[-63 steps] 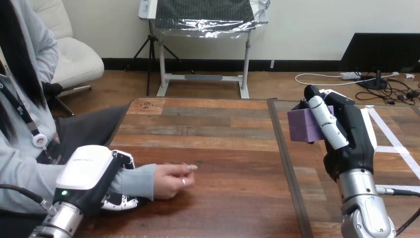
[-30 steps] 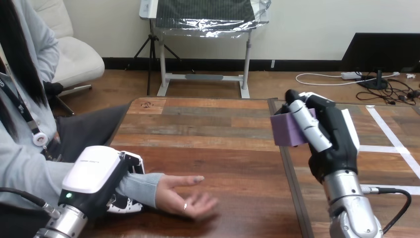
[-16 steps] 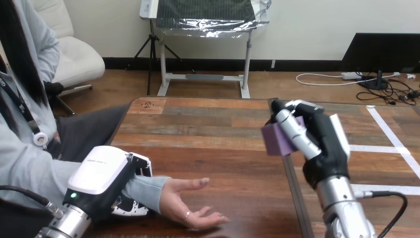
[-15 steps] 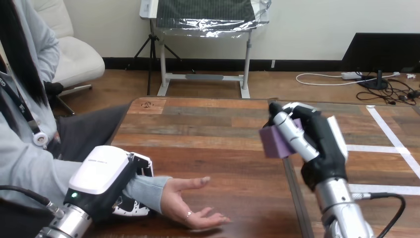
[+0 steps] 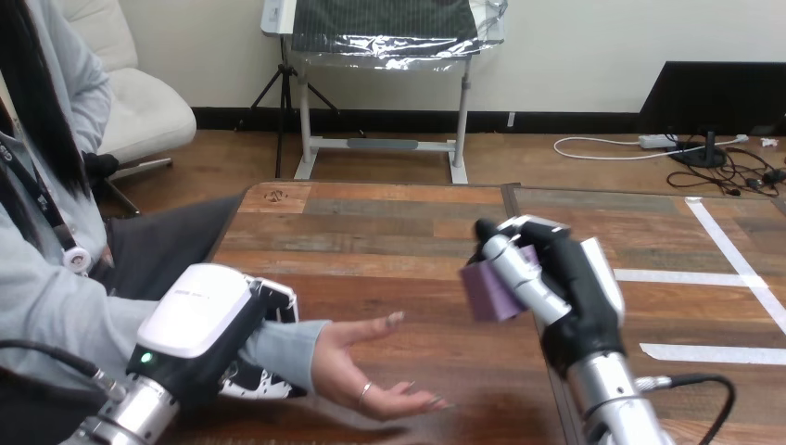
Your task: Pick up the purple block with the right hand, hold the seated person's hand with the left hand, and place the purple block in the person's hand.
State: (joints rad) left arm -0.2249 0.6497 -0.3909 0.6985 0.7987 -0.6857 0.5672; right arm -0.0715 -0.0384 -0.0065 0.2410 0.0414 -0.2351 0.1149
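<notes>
Right hand [image 5: 565, 278], clamped on purple block [image 5: 482, 292], moved nearer person's hand [image 5: 366, 371]. Left hand [image 5: 209, 320] grips person's wrist [image 5: 301, 348]; holding on looks next.

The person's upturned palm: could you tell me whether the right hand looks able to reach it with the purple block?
Probably yes. The right hand holds the purple block right of the person's hand, which lies palm up with nothing between them; the left hand grips the wrist on its other side.

Legible text: none in view
Left hand [image 5: 199, 315], white shell: faint grey marking, too small to read
Table [image 5: 389, 232], far left corner: small dark mark, not legible as a letter or number
</notes>
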